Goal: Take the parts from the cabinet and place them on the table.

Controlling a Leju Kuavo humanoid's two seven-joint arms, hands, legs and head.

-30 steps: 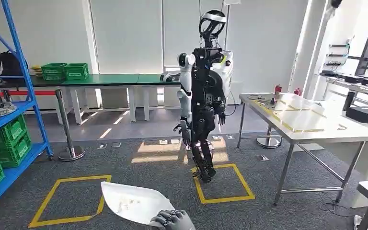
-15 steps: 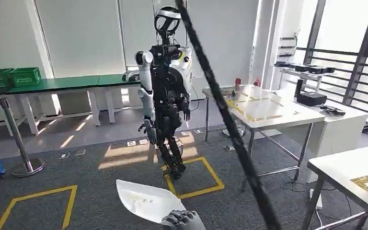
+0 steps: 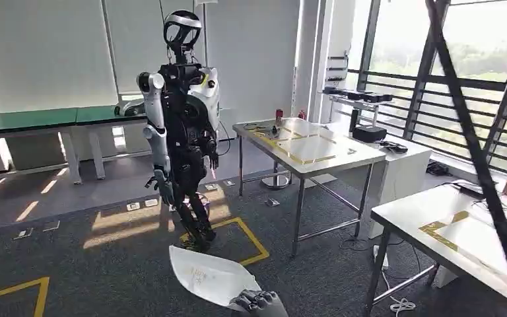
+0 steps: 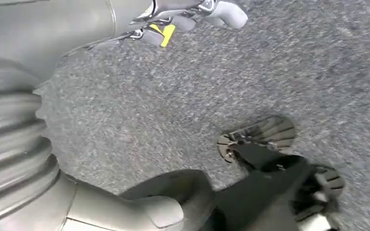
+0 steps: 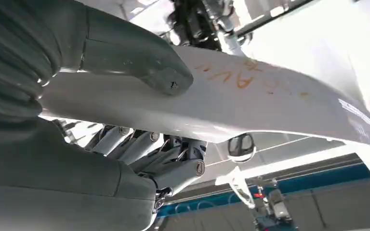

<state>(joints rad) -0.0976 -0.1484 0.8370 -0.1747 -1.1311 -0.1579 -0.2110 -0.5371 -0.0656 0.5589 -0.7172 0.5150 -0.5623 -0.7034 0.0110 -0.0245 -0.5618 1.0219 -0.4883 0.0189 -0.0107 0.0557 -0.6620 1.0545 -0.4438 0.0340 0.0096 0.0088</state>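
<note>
One white part (image 3: 206, 274) is clamped between right hand (image 3: 259, 303) thumb and fingers (image 5: 173, 166), off the cabinet; worktop (image 3: 310, 148) well ahead, placing remains; left hand (image 4: 139, 207) grip unclear.

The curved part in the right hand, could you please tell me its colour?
White part with faint orange lettering, clearest in the right wrist view.

Orange handwritten marks are showing on the curved white plastic panel part (image 5: 250, 101), with only the letters "AV" readable among them.
</note>
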